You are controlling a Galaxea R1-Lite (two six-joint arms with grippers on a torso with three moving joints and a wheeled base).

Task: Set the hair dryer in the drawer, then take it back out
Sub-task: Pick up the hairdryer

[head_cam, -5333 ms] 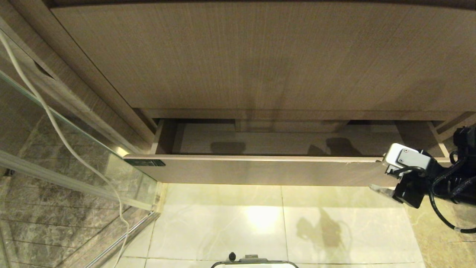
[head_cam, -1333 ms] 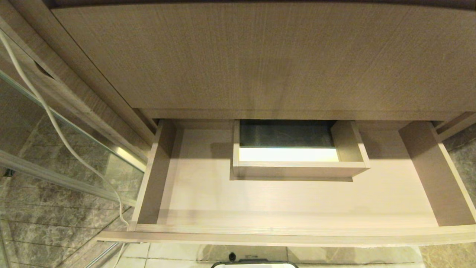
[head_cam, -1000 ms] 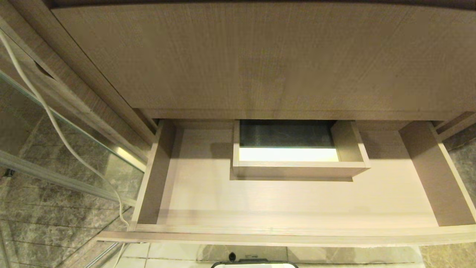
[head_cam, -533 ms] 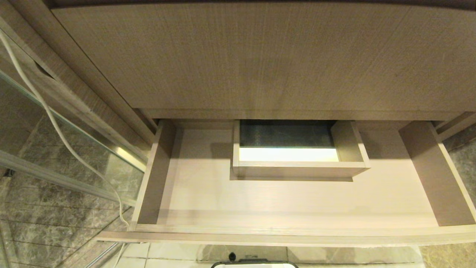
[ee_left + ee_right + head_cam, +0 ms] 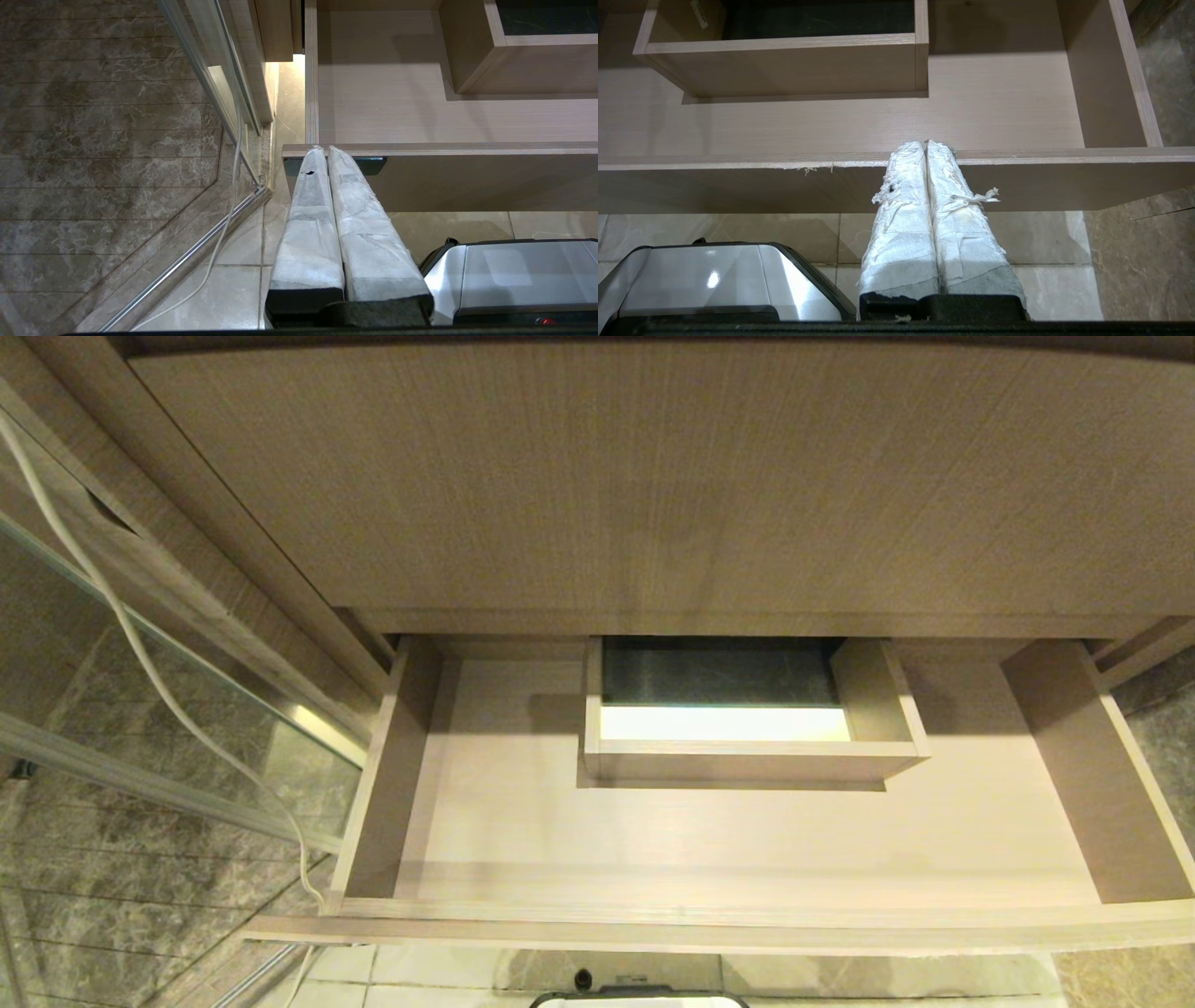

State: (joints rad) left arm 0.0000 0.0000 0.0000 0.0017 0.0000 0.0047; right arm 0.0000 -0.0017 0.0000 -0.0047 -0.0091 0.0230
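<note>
Grippers first: left gripper and right gripper both hang low in front of the drawer front, wrapped fingers pressed together with nothing between them, tips level with its top edge, likely parked so the opening stays unobstructed. Past them the drawer is pulled fully out over the tiled floor, its floor bare around the boxed cut-out at the back, ready to receive something. Hair dryer is in no view, so it probably must be fetched from elsewhere; tall wood-grain panel rises behind.
</note>
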